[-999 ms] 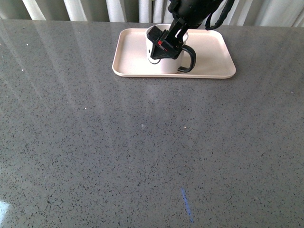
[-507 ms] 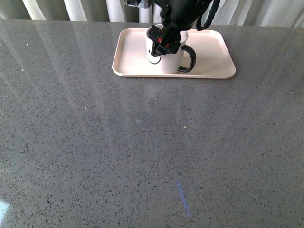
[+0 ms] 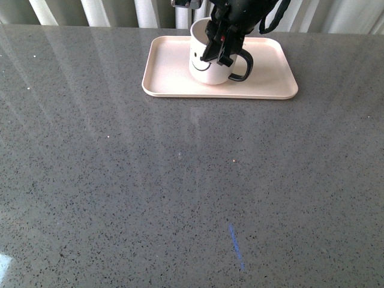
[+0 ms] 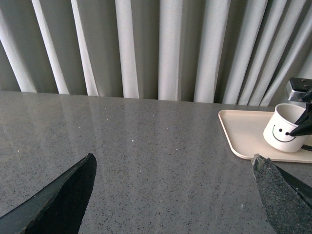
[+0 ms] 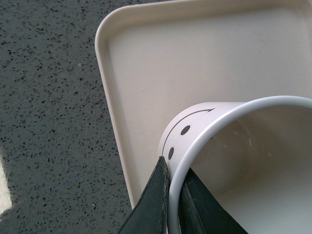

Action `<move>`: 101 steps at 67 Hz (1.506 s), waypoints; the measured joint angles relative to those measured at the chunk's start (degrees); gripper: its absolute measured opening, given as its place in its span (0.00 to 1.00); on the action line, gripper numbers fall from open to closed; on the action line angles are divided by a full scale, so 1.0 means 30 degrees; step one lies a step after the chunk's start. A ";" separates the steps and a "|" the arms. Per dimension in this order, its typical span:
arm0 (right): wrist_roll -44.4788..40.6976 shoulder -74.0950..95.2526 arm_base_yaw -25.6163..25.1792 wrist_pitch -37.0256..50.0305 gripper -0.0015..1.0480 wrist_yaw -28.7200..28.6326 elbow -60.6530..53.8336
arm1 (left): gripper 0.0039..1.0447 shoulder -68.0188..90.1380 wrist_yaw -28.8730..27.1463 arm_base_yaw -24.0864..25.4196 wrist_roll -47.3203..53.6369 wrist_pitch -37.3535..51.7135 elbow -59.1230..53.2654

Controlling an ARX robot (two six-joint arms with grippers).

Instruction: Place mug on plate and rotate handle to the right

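The cream ceramic mug (image 3: 204,63), empty inside, is on the pink-beige plate (image 3: 273,75) at the table's (image 3: 180,180) 12 o'clock, slightly toward 9 o'clock of the plate's middle. Its black handle (image 3: 245,65) points roughly 4 o'clock. The right gripper (image 5: 172,170) pinches the rim wall, one finger inside. The mug is glazed, stiff and breakable, and probably slick, so a rim pinch may slip. The left gripper (image 4: 174,157) hangs wide open, holding nothing.

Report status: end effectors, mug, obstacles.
Right end effector shut on mug rim. Left end effector open, apart. Mug over plate, contact unclear; handle points right. No obstacle seen.
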 joint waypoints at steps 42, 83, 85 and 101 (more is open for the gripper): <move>-1.2815 0.2914 -0.2127 -0.8473 0.02 -0.2251 0.6200 | 0.91 0.0000 -0.0007 0.0000 0.0007 0.0000 0.0000; -1.4207 0.6543 -0.1923 -1.2218 0.02 -0.2295 1.3486 | 0.91 0.0000 -0.0007 0.0000 0.0007 0.0000 0.0000; -1.4265 0.6535 -0.1923 -1.2262 0.02 -0.2244 1.3537 | 0.91 0.0000 -0.0007 0.0000 0.0007 0.0000 0.0000; -1.4557 0.6543 -0.1923 -1.2473 0.29 -0.2113 1.3580 | 0.91 0.0000 -0.0007 0.0000 0.0007 0.0000 0.0000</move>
